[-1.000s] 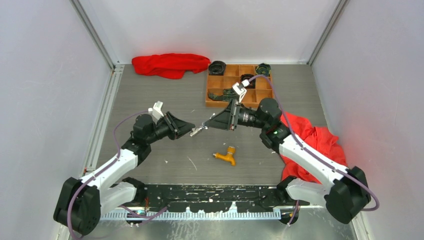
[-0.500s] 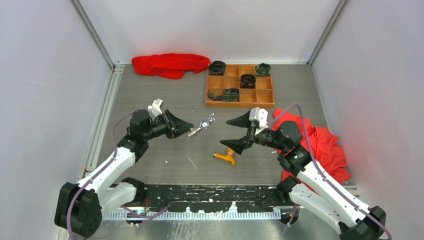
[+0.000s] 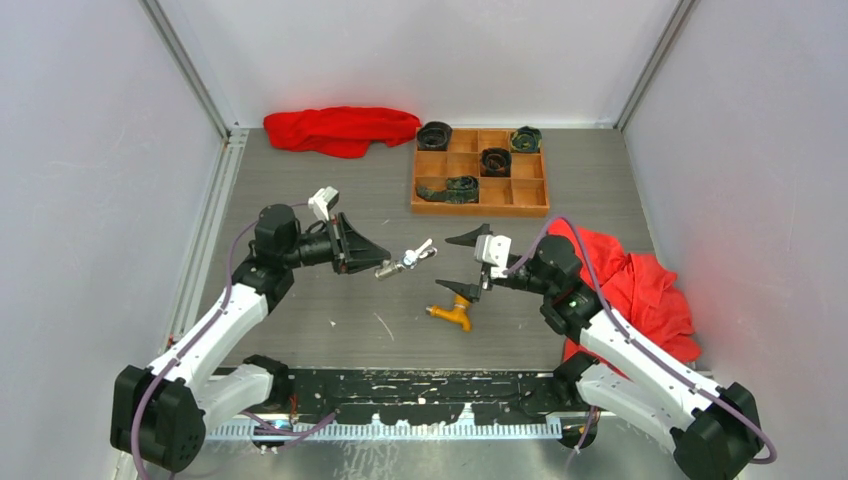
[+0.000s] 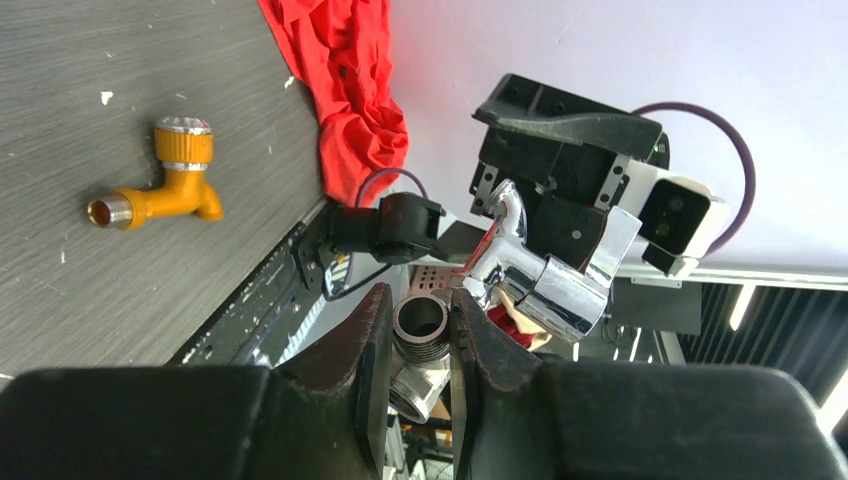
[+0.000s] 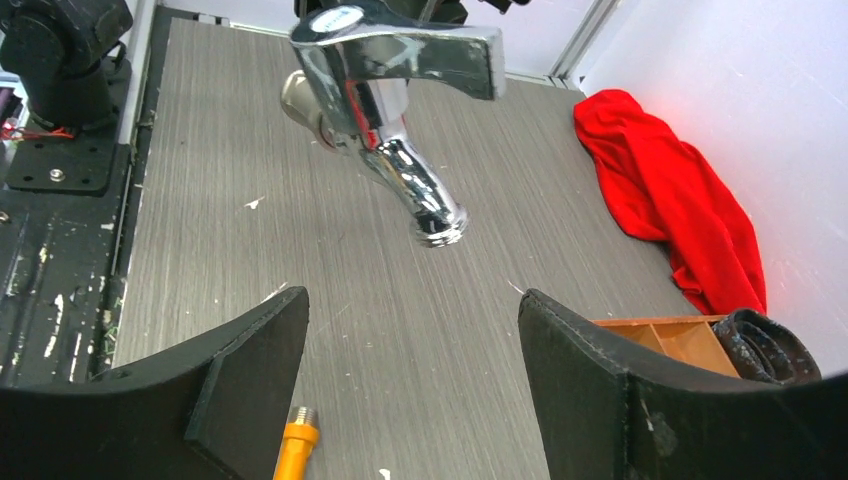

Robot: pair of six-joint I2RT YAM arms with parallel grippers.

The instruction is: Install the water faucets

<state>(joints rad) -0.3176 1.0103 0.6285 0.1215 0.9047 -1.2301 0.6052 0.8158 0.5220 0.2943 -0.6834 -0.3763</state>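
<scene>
My left gripper is shut on the threaded end of the shiny silver faucet and holds it in the air above the table's middle. In the left wrist view the gripper clamps the thread, and the faucet's body sticks out beyond the fingers. The orange-yellow faucet lies on the table, also in the left wrist view. My right gripper is open wide and empty, high above the table, facing the silver faucet. The orange faucet's end shows beside the right gripper's lower finger.
A wooden compartment tray with dark rolled items stands at the back right. One red cloth lies at the back, another under the right arm. White walls enclose the table.
My right gripper has let go of the silver faucet, opened wide and drawn back, still high above the table. My left gripper keeps the silver faucet and has shifted slightly.
</scene>
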